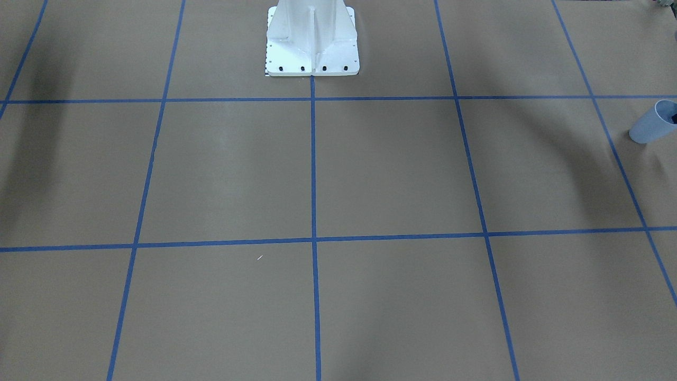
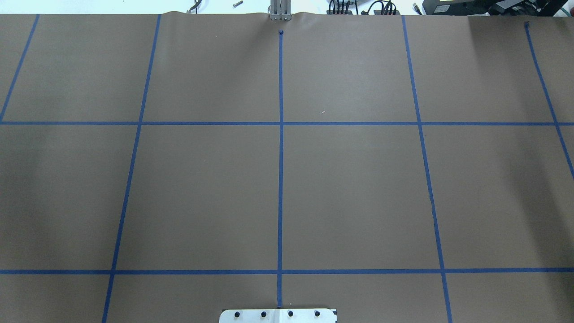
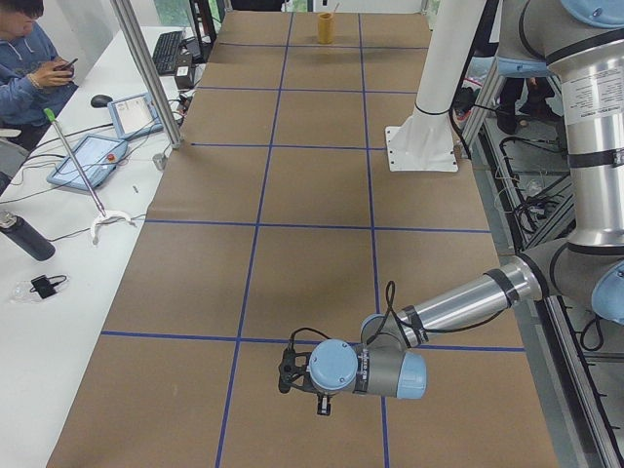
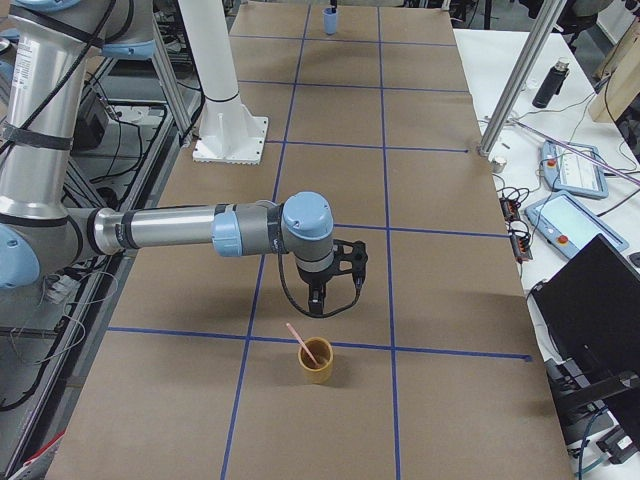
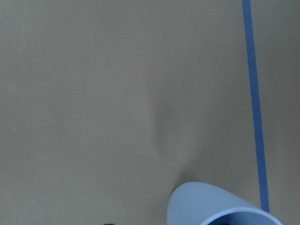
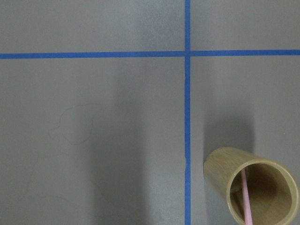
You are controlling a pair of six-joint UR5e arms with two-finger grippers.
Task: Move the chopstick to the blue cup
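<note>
Pink chopstick [image 6: 246,194] leans in tan cup [image 6: 215,171]; blue cup [image 1: 646,129] apparently upright.

Blue tape [image 2: 280,179] grids a brown, seemingly paper-covered table [image 2: 358,202].

1. There is one pink chopstick [image 4: 301,340].
2. There are two cups: one blue cup [image 1: 651,124] and one yellow-brown cup [image 4: 317,364].
3. There are two robot arms: the left arm [image 3: 458,304] and the right arm [image 4: 170,228].
4. There is one white stand [image 1: 312,42].
5. There is one person [image 3: 27,70].
6. There are two tablets with blue edges: a near tablet [image 3: 86,162] and a far tablet [image 3: 136,115].
7. There is one dark bottle [image 3: 24,237], one keyboard [image 3: 168,49] and one mouse [image 3: 101,100].
</note>
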